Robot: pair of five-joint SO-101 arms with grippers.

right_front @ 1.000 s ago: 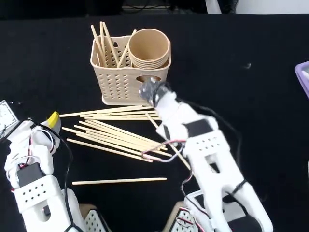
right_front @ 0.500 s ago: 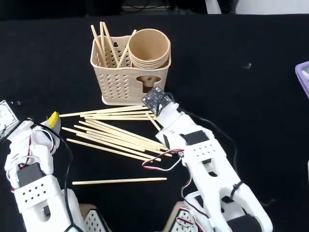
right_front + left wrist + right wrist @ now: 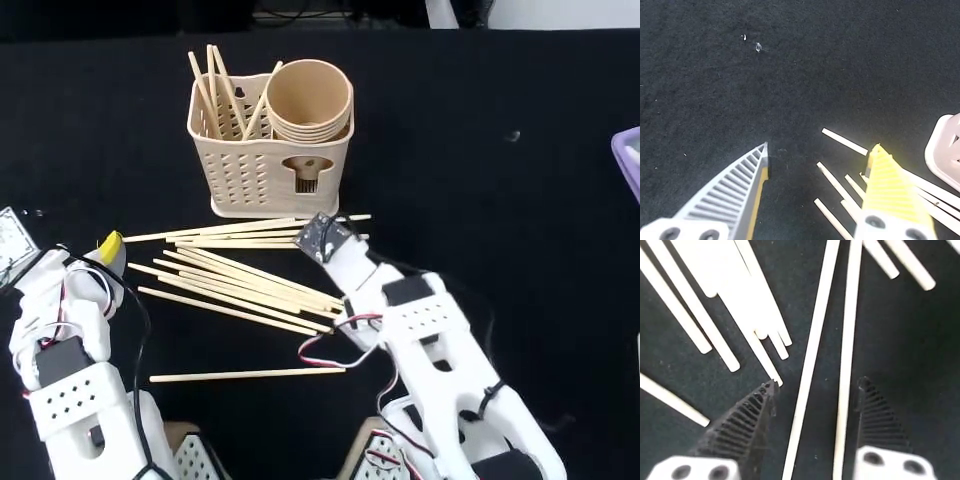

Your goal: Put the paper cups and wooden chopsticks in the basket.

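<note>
A beige slotted basket (image 3: 262, 165) stands at the back of the black table, holding stacked paper cups (image 3: 308, 100) and a few upright chopsticks (image 3: 214, 90). Many loose wooden chopsticks (image 3: 235, 270) lie fanned out in front of it, and one (image 3: 247, 375) lies alone nearer the arms. My right arm (image 3: 415, 325) hangs over the pile's right end. Its gripper (image 3: 817, 383) is open, with two chopsticks (image 3: 847, 350) running between the fingers. My left gripper (image 3: 821, 146) is open over bare table at the pile's left ends (image 3: 842, 141), its yellow finger (image 3: 112, 246) near them.
A purple container (image 3: 628, 160) shows at the right edge and a white object (image 3: 10, 240) at the left edge. The basket's corner (image 3: 945, 150) appears in the left wrist view. Black table stretches to the right of the basket and along the back.
My right arm has drawn back from the basket's front and come down over the right end of the chopstick pile. The left arm has stayed put.
</note>
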